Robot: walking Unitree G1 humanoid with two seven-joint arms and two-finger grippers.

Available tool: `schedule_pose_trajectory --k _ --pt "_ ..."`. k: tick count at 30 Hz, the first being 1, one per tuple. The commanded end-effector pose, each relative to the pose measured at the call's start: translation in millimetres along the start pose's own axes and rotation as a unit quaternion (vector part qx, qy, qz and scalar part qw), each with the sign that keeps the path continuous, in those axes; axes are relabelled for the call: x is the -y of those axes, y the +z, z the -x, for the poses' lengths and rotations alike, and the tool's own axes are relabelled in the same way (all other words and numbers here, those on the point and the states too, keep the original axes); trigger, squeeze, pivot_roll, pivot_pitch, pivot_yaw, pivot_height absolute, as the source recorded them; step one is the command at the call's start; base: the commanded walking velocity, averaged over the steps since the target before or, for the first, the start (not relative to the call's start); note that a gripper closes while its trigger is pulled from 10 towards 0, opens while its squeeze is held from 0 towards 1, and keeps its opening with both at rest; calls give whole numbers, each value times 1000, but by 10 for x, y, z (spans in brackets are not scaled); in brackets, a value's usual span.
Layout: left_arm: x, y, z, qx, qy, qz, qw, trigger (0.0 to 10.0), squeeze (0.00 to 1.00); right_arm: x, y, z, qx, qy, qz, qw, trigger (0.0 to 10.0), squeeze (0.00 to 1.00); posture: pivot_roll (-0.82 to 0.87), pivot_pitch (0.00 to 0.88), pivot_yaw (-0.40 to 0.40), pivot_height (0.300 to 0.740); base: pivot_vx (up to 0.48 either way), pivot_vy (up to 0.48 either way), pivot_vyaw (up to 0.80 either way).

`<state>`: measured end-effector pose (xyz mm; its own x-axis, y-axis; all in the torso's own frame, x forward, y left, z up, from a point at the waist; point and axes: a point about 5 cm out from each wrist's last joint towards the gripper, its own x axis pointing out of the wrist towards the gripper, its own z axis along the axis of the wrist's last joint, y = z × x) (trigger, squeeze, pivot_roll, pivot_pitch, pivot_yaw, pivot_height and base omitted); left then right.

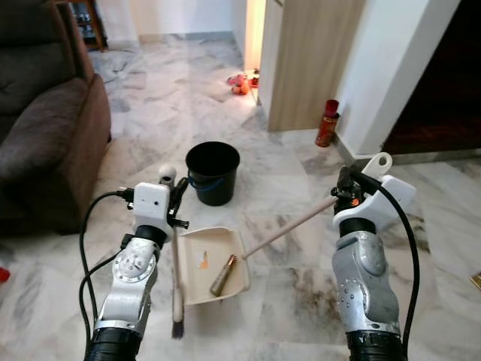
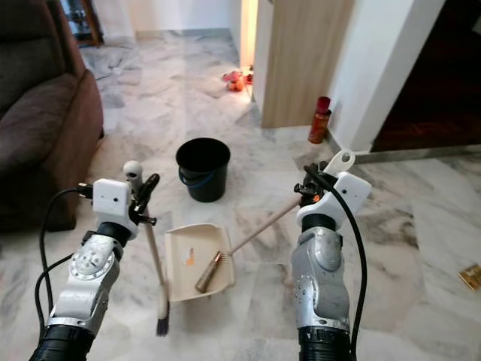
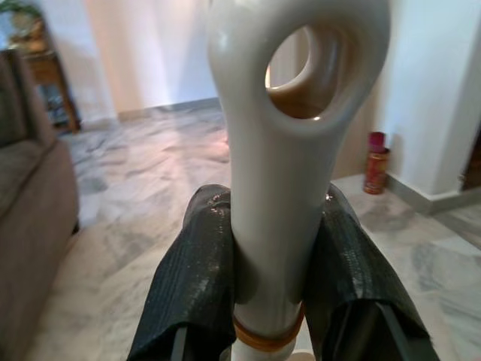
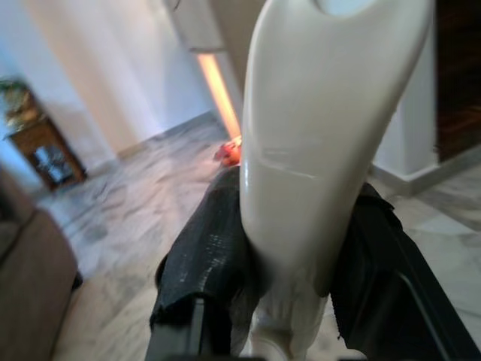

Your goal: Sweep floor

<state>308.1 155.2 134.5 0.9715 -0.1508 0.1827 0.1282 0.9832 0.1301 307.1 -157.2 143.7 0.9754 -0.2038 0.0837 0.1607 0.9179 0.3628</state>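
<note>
Marble floor. Left gripper pinches broom handle, pan flat; right gripper pinches brush handle, bristles raking debris in. Bucket at 12 o'clock for emptying.

sofa: cut by left edge | dustpan debris: too small to identify

Cream dustpan, black bucket

Brown sofa, red can
</note>
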Motion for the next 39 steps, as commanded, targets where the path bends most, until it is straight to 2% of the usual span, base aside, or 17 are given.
schedule_pose_trajectory --k 1,16,21,39 --pt "-21 113 -44 25 2 1 1000 10000 0 -184 89 -8 16 35 -34 999 10000 0 -22 41 0 740 315 0 0" --pt "-37 117 -36 24 5 -2 1000 10000 0 -198 59 5 6 40 -43 998 10000 0 -16 55 1 740 262 0 0" --pt "-39 118 -36 25 5 -2 1000 10000 0 -202 56 7 5 42 -44 998 10000 0 -16 56 1 740 0 0 0" --pt "-47 123 -36 26 11 -6 1000 10000 0 -203 56 5 4 45 -42 998 10000 0 -16 58 -2 740 360 0 0"
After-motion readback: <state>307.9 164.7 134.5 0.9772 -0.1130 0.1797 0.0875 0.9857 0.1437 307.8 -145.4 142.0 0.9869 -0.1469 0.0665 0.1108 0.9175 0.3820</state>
